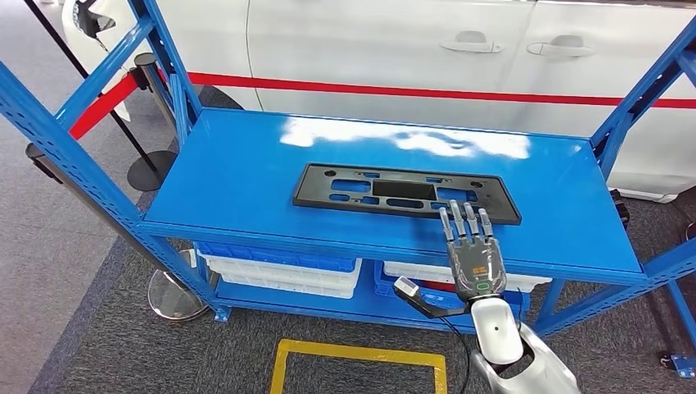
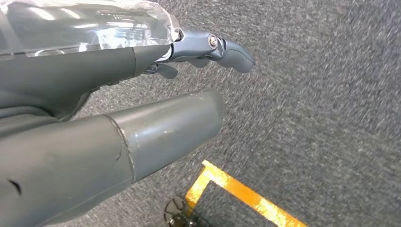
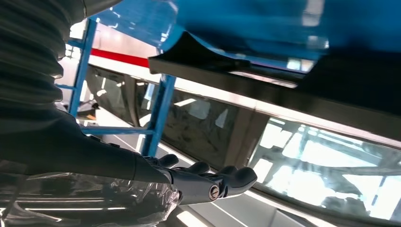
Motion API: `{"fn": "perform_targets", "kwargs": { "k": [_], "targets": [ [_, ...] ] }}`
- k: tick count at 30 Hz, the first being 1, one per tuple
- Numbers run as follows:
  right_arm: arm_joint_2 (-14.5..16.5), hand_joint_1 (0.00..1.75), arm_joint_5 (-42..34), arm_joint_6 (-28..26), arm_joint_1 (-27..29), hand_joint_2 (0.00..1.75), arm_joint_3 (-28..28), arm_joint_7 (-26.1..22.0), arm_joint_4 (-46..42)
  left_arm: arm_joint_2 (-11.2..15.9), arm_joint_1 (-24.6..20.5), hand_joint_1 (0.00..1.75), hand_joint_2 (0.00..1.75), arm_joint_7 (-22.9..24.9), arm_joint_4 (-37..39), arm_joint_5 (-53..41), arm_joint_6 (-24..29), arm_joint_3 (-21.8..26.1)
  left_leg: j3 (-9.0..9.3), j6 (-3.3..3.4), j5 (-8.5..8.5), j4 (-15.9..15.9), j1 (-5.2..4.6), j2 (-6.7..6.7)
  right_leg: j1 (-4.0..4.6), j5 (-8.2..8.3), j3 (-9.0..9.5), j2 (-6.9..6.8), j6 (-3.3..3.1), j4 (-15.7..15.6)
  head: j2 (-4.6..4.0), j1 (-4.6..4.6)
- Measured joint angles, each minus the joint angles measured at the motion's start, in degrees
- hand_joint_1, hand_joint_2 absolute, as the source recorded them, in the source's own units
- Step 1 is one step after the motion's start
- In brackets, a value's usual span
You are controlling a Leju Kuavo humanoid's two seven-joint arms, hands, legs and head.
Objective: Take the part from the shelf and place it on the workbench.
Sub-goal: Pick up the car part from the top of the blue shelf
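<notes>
The right hand (image 1: 471,246) is held flat, fingers straight and slightly spread, fingertips over the near right edge of the black part (image 1: 405,194), which lies mid-shelf (image 1: 238,176). Bare blue surface is seen all around it. The left hand (image 2: 208,49) hangs empty over carpet, fingers loosely extended.

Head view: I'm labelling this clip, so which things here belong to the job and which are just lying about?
Job:
black part on the shelf
right hand, fingers reaching to the part's near edge

Lying about:
white car
bins beneath
barrier post
yellow floor marking
</notes>
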Motion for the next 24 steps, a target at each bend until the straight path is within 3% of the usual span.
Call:
{"fn": "perform_targets", "kwargs": {
  "k": [6,11,15,24],
  "targets": [
    [4.04,0.0,0.0,2.28,-4.47,1.75,6.44,-0.14,2.89,-0.18,-0.39,0.0,0.0,-0.41,0.02,-0.44,0.23,0.37,0.02,-0.02,0.01,0.0,0.02,0.05,0.01,0.01,-0.04,0.09,0.0,0.03,0.0,0.01],
    [7.58,0.0,0.0,1.9,-5.86,1.75,9.98,2.13,5.41,-4.99,-1.6,0.0,0.0,-3.44,0.19,0.07,8.46,0.41,-0.01,0.02,0.05,0.02,-0.03,-0.05,-0.05,0.0,-0.02,-0.05,0.0,0.03,0.0,-0.02],
    [8.21,0.0,0.0,0.99,-5.7,1.75,10.88,2.2,6.64,-7.35,-2.03,0.0,0.0,-3.45,0.93,0.76,9.01,0.45,-0.05,0.02,0.05,0.02,-0.04,-0.03,-0.06,0.01,-0.02,0.0,0.0,0.0,0.0,0.08],
    [8.46,0.0,0.0,0.7,-5.25,1.75,11.88,2.04,8.05,-7.75,-2.11,0.0,0.0,-3.02,1.13,0.25,7.81,0.51,-0.03,0.02,0.04,0.06,-0.02,-0.01,-0.02,0.01,-0.04,0.0,0.01,-0.01,0.0,0.08]
  ]
}}
